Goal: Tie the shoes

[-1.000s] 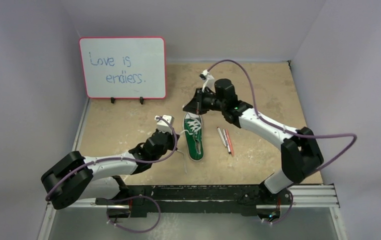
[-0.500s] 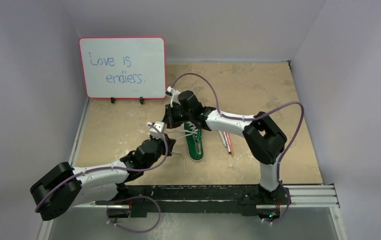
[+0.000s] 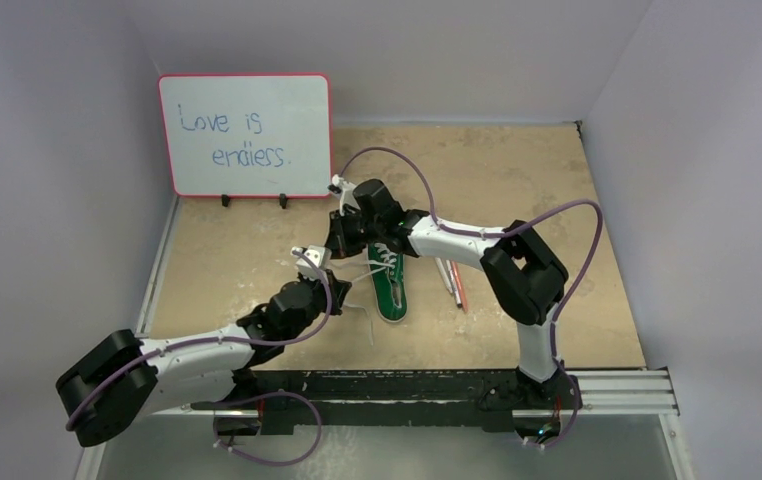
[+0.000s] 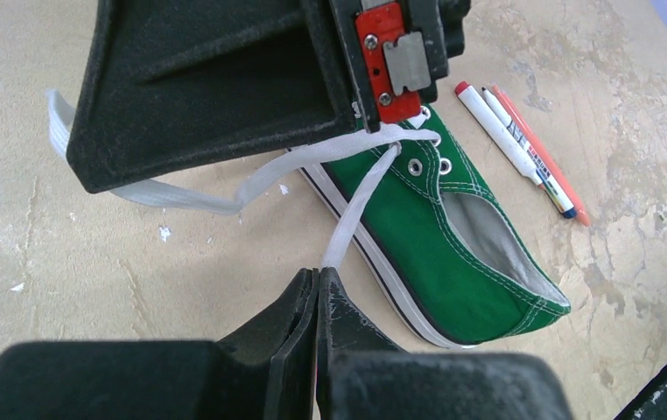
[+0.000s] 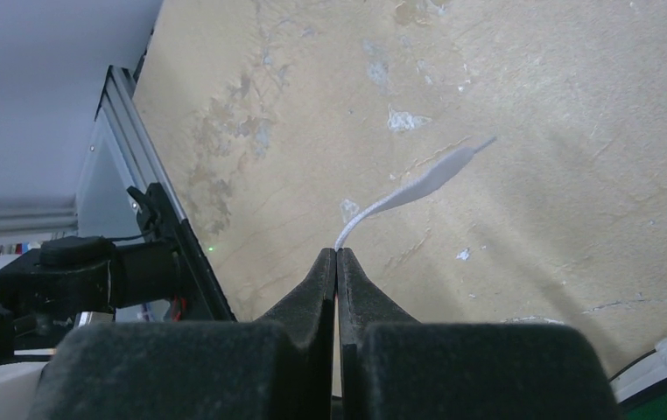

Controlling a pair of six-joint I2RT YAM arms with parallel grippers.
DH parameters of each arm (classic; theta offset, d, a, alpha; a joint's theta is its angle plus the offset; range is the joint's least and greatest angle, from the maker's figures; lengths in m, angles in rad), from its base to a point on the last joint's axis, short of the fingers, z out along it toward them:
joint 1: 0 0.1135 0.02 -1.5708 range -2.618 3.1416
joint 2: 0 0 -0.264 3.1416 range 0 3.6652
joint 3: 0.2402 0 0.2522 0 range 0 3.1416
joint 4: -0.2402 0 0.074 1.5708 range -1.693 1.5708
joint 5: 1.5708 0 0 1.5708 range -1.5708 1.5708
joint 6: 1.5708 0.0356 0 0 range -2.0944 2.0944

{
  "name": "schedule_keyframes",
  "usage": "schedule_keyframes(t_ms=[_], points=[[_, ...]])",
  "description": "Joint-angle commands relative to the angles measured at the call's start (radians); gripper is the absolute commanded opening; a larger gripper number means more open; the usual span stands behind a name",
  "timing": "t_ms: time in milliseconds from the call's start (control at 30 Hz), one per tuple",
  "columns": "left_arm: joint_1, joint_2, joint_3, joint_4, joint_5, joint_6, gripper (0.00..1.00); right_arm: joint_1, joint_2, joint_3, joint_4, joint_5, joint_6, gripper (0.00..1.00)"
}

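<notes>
Tan tabletop [image 3: 237, 260]: left gripper [image 4: 317, 282], right gripper [image 5: 337, 259] each clamped on a lace [image 4: 354, 206]; pulling toward 9 o'clock may drag sneaker [image 4: 452, 227].

A green sneaker [image 3: 393, 296] lies mid-way across the tan bench [image 3: 517, 170], heel towards the arm bases. The right claw [image 3: 342, 238] hangs by its toe end, on the left side. The left claw [image 3: 335, 286] sits just left of the shoe, and white laces [image 3: 361, 272] stretch from the eyelets towards it (any pinch is too small to make out). Pens [image 3: 452, 282] lie just right of the shoe. A red-framed whiteboard [image 3: 245, 135] stands far left.
</notes>
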Motion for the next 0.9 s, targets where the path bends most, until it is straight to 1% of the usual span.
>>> schedule_keyframes(t_ms=[0, 100, 300, 367, 500, 600, 700, 867], points=[[0.005, -0.021, 0.027, 0.037, 0.018, -0.008, 0.00, -0.009, -0.064, 0.002, 0.026, -0.050, 0.021, 0.00], [0.005, -0.013, 0.033, 0.079, 0.013, -0.021, 0.00, -0.037, -0.152, -0.049, 0.057, -0.049, 0.051, 0.00], [0.006, 0.070, 0.059, 0.254, 0.044, -0.031, 0.00, -0.165, -0.400, -0.257, 0.208, -0.064, 0.157, 0.00], [0.006, 0.120, 0.084, 0.295, 0.056, -0.024, 0.00, -0.194, -0.466, -0.299, 0.216, -0.060, 0.169, 0.00], [0.010, 0.220, 0.161, 0.352, 0.111, -0.001, 0.00, -0.208, -0.570, -0.357, 0.227, -0.028, 0.183, 0.00], [0.015, 0.240, 0.178, 0.399, 0.146, 0.023, 0.00, -0.219, -0.647, -0.390, 0.231, 0.019, 0.193, 0.00], [0.022, 0.246, 0.189, 0.420, 0.159, 0.065, 0.00, -0.224, -0.681, -0.386, 0.221, 0.024, 0.194, 0.00], [0.036, 0.290, 0.228, 0.409, 0.177, 0.106, 0.00, -0.225, -0.689, -0.395, 0.222, 0.008, 0.205, 0.00]])
